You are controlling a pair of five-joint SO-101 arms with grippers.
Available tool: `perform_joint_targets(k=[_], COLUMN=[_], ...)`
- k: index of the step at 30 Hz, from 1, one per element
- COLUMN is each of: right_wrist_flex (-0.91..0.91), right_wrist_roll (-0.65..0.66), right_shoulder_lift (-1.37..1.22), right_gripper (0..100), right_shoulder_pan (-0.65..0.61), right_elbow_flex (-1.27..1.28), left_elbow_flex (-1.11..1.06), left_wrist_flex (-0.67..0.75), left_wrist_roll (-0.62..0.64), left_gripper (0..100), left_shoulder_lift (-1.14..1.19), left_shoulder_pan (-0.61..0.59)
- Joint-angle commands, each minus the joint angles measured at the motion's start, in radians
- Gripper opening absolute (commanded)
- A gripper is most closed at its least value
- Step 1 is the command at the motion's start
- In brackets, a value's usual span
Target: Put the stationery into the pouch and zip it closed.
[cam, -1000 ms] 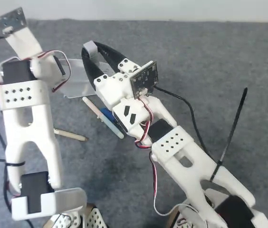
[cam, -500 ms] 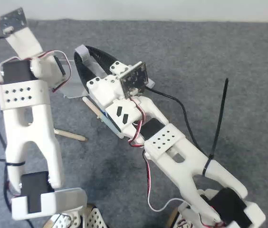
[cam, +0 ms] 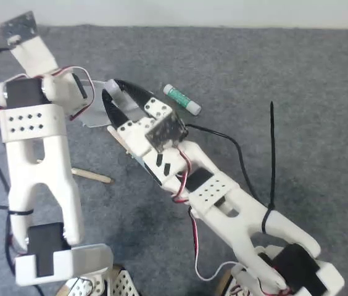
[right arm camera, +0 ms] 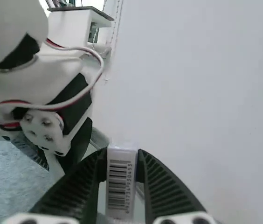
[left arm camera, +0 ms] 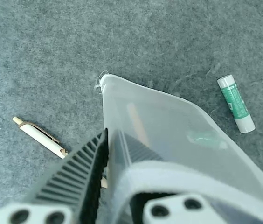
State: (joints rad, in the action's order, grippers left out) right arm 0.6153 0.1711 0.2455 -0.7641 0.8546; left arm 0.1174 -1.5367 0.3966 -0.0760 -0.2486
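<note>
A grey, felt-like surface (cam: 322,80) spreads beneath everything, its nap mottled and faintly streaked. Along its far edge runs a pale wall (cam: 223,12). The right wrist view shows the white left arm in front of that wall.

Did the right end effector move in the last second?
Yes. In the high view the right end effector came nearer to the pen, and no longer covers the glue stick.

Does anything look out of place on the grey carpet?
Yes. The green-and-white glue stick and the cream pen with a gold clip lie loose on the grey carpet, outside the translucent mesh pouch clamped in the left gripper.
</note>
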Motion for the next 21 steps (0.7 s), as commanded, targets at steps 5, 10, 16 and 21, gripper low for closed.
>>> perform_joint_targets(k=[5, 10, 16, 21], right_wrist_flex=[0.07, 0.065, 0.07, 0.065], right_wrist_roll=[0.043, 0.043, 0.043, 0.043], right_shoulder_lift=[-0.079, -0.077, -0.077, -0.076], right_gripper=[1.0, 8.7, 25.5, 21.9], right_shoulder_pan=[-0.005, -0.005, -0.005, -0.002], right_elbow_flex=[0.021, 0.025, 0.054, 0.054], left_elbow_flex=[-0.019, -0.019, -0.019, -0.019], left_wrist_flex=[-0.011, -0.009, -0.009, -0.009], left_wrist_roll=[0.018, 0.018, 0.018, 0.018], left_gripper=[1, 1, 1, 1], left_shoulder_lift=[0.025, 0.026, 0.028, 0.028], left_shoulder_pan=[-0.002, -0.003, -0.003, -0.003])
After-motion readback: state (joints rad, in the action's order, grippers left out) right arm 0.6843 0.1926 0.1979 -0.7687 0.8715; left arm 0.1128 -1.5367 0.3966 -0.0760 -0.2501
